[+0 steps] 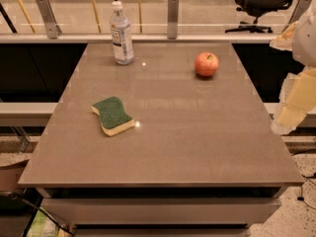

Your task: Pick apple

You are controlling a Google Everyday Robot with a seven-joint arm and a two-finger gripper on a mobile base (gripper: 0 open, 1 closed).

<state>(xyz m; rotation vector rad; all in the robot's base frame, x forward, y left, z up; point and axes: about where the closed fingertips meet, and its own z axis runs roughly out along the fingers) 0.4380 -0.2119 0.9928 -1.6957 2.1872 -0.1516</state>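
Observation:
The apple (206, 64) is small, round and red-orange with a yellowish patch near its stem. It sits upright on the far right part of the grey table (197, 142). My gripper (295, 102) shows as a pale white and yellowish shape at the right edge of the view. It is off the table's right side, well to the right of the apple and nearer the camera than it. It holds nothing that I can see.
A green and yellow sponge (112, 115) lies left of the table's centre. A clear water bottle (121, 33) stands at the far left. A glass railing (173, 14) runs behind the table, with an office chair (261, 4) beyond it.

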